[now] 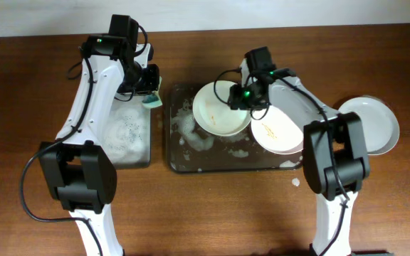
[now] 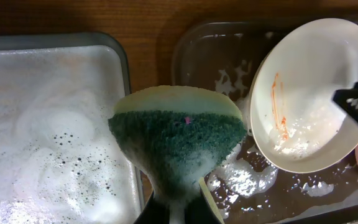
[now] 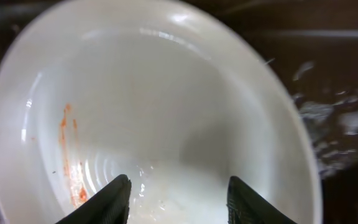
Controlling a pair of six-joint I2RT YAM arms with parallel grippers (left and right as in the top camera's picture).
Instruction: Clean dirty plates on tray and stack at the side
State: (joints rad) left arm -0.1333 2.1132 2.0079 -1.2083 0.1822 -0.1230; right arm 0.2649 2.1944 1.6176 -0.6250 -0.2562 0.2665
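Note:
My left gripper (image 1: 148,88) (image 2: 176,208) is shut on a green and yellow sponge (image 1: 153,101) (image 2: 176,134), held over the gap between the two trays. My right gripper (image 1: 242,98) (image 3: 179,193) is open, its fingers spread over the inside of a white plate (image 1: 216,112) (image 2: 309,81) (image 3: 166,93). That plate has an orange streak and lies tilted on the dark brown tray (image 1: 191,162) (image 2: 210,50). A second plate (image 1: 280,131) with orange streaks sits at the tray's right end. A third plate (image 1: 376,124) lies on the table to the right of the tray.
A smaller grey tray (image 1: 130,142) (image 2: 42,124) full of soapy foam stands left of the brown tray. Foam patches (image 2: 241,180) lie on the brown tray beside the plate. The table is brown wood.

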